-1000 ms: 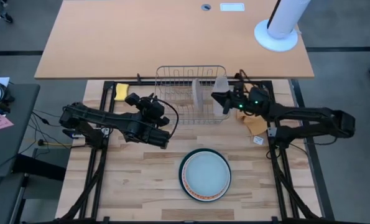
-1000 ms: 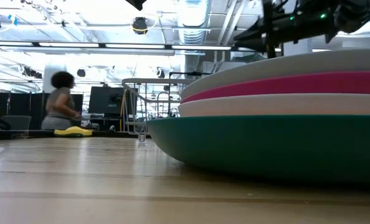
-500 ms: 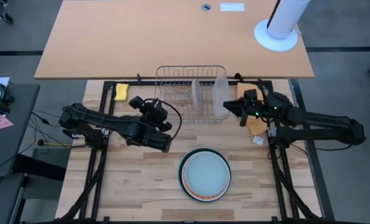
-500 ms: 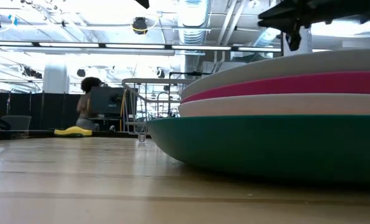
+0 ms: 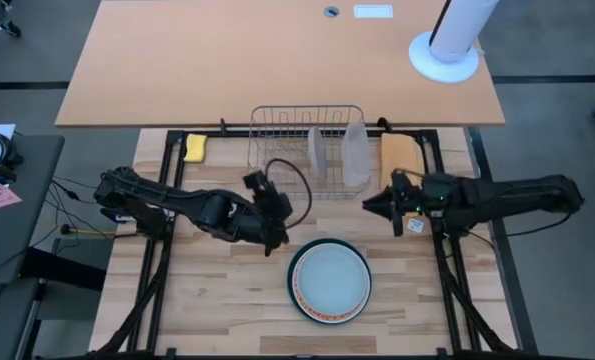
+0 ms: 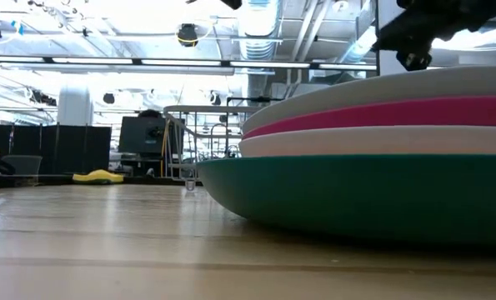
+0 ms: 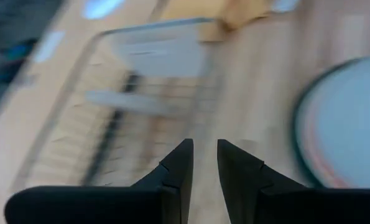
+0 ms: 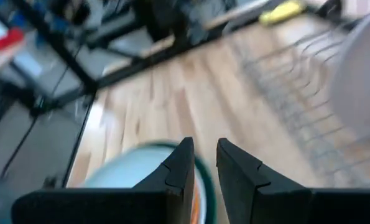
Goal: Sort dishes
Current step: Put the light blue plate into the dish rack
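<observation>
At far left: yellow sponge (image 5: pixel 195 147), untouched, well behind my left fingers. Left gripper (image 5: pixel 274 243): swung rightward and forward over last second, now just beside plate stack (image 5: pixel 329 281); fingers nearly pressed together, holding nothing. Dish rack (image 5: pixel 307 150): two pale items standing in it, behind both sets of fingers. Stack: grey plate on top, pink, white, green below. Right gripper (image 5: pixel 369 204): drawn back from rack toward stack, fingers narrow, empty. My read: both closing in for next plate pickup.
</observation>
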